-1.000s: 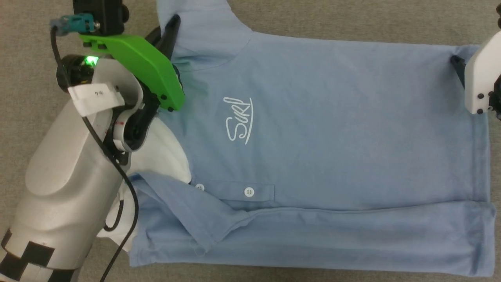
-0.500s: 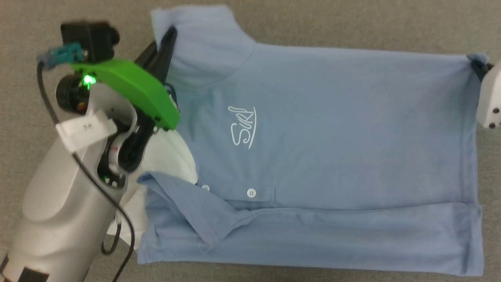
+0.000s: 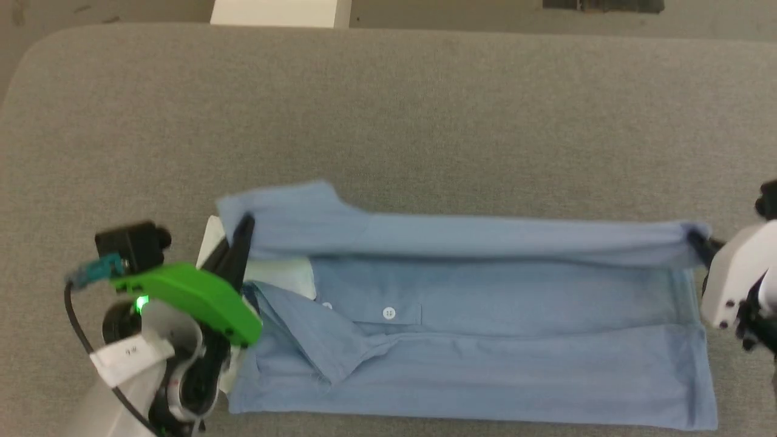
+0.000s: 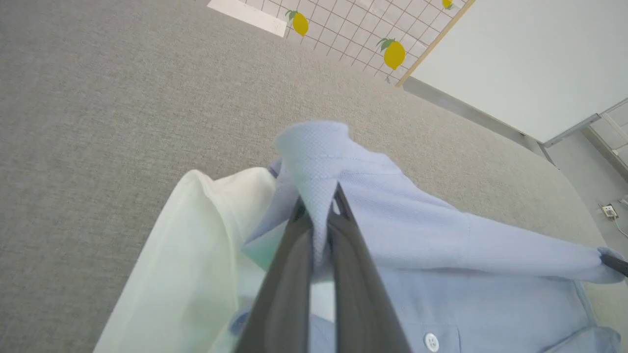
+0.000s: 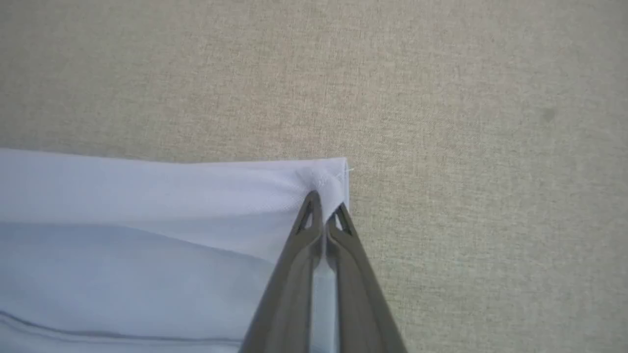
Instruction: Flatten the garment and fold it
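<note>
Here, garment (image 3: 485,358) on grey tabletop (image 3: 425,121), lemon-print grid (image 4: 343,37) beyond

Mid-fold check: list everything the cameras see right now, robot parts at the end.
Shirt: one, light blue with white inside, lying on the near half of the table, far edge stretched between the two grippers.
Buttons: two, white, on the shirt's front, left of middle.
Table: one, grey fabric top, under the shirt.
White slab: one, past the table's far edge.
Lemon-print sheet: one, white grid with yellow lemons, beyond the table.
Left gripper: one, dark fingers shut on the shirt's far left corner.
Green cover: one, on the left wrist.
Right gripper: one, dark fingers shut on the shirt's far right corner, white housing behind.
</note>
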